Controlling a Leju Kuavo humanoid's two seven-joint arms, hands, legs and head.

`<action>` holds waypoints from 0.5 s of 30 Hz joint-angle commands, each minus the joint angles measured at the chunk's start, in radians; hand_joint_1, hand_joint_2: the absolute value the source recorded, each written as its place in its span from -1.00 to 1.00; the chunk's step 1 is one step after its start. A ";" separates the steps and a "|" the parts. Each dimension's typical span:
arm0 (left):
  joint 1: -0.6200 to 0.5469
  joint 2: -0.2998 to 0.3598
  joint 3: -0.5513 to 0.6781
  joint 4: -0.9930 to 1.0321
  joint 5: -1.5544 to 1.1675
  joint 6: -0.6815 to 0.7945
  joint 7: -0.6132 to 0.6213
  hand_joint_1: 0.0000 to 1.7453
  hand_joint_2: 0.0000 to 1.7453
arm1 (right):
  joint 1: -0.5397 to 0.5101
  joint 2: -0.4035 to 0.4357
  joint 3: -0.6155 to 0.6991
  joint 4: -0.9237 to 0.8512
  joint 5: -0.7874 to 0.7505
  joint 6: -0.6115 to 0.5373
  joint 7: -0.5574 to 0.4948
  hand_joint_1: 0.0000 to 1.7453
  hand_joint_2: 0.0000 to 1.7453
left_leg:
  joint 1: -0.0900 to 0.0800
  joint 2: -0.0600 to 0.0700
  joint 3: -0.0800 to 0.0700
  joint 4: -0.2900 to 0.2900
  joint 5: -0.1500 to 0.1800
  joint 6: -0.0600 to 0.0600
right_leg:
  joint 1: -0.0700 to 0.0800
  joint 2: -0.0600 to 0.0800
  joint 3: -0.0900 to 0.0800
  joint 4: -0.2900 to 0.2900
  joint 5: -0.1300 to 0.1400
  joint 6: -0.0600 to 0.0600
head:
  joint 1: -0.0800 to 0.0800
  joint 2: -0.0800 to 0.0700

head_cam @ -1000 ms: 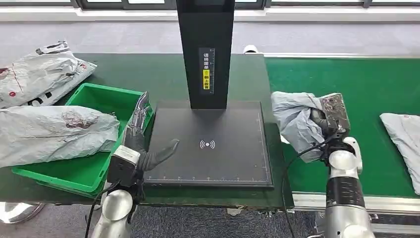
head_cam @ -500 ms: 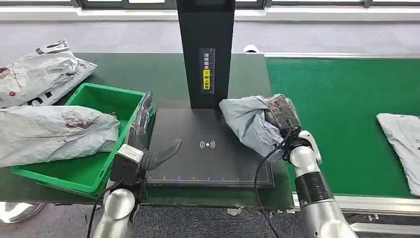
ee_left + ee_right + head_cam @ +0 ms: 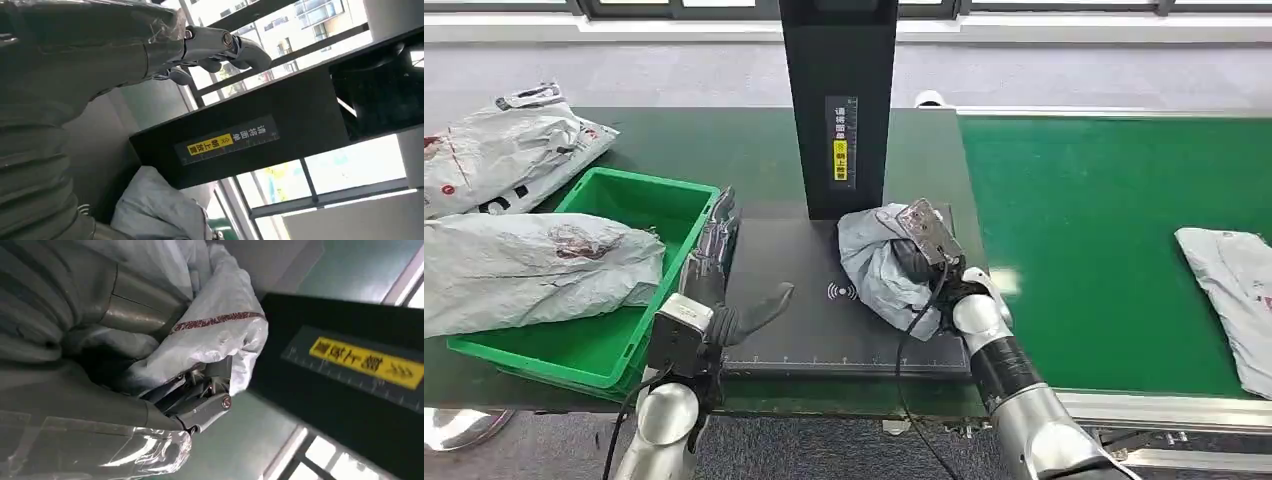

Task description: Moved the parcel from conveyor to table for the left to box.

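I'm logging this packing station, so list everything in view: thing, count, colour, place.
held parcel: one, grey, over the scan pad, gripped by the right hand
other parcels: four, grey; one lying in the bin, two on the table behind the bin, one on the conveyor
bin: one, green, left part of the table
scan pad: one, black, middle of the table
post: one, black with a yellow label, behind the pad
table: one, dark green
conveyor: one, green, right side
left hand: one, grey, between bin and pad, holding nothing
right hand: one, grips the held parcel
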 commanded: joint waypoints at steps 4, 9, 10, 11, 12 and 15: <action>-0.092 0.046 -0.058 0.112 0.026 0.016 0.010 -1.00 1.00 | -0.082 0.065 0.099 0.246 -0.106 0.036 -0.007 -1.00 1.00 | 0.001 0.001 0.003 -0.002 0.000 0.000 | 0.001 0.000 0.003 -0.002 0.000 -0.001 | 0.000 0.000; -0.130 0.039 -0.056 0.162 0.030 0.017 0.012 -1.00 1.00 | -0.096 0.078 0.092 0.297 -0.159 0.045 -0.013 -1.00 1.00 | 0.000 0.000 0.002 -0.001 0.001 -0.001 | 0.000 0.000 0.002 -0.001 0.000 -0.001 | 0.000 0.000; -0.145 0.035 -0.056 0.185 0.031 0.018 0.012 -1.00 1.00 | -0.100 0.080 0.086 0.307 -0.170 0.045 -0.018 -1.00 1.00 | 0.001 0.000 0.003 -0.001 0.001 -0.001 | 0.001 -0.001 0.003 -0.002 0.000 -0.001 | 0.000 0.000; -0.152 0.034 -0.056 0.196 0.033 0.019 0.012 -1.00 1.00 | -0.101 0.081 0.083 0.310 -0.176 0.047 -0.021 -1.00 1.00 | 0.000 0.000 0.003 -0.001 0.001 -0.001 | 0.001 -0.001 0.002 -0.001 0.000 -0.001 | 0.000 0.000; -0.172 0.032 -0.056 0.222 0.036 0.023 0.008 -1.00 1.00 | -0.105 0.080 0.078 0.312 -0.185 0.050 -0.027 -1.00 1.00 | 0.000 -0.001 0.002 -0.001 0.001 -0.001 | 0.001 -0.001 0.002 -0.001 0.000 -0.001 | 0.000 0.000; -0.181 0.032 -0.055 0.233 0.037 0.024 0.006 -1.00 1.00 | -0.109 0.078 0.077 0.313 -0.187 0.052 -0.028 -1.00 1.00 | 0.001 -0.002 0.003 -0.002 0.002 -0.001 | 0.001 -0.002 0.003 -0.002 0.001 -0.002 | 0.000 0.000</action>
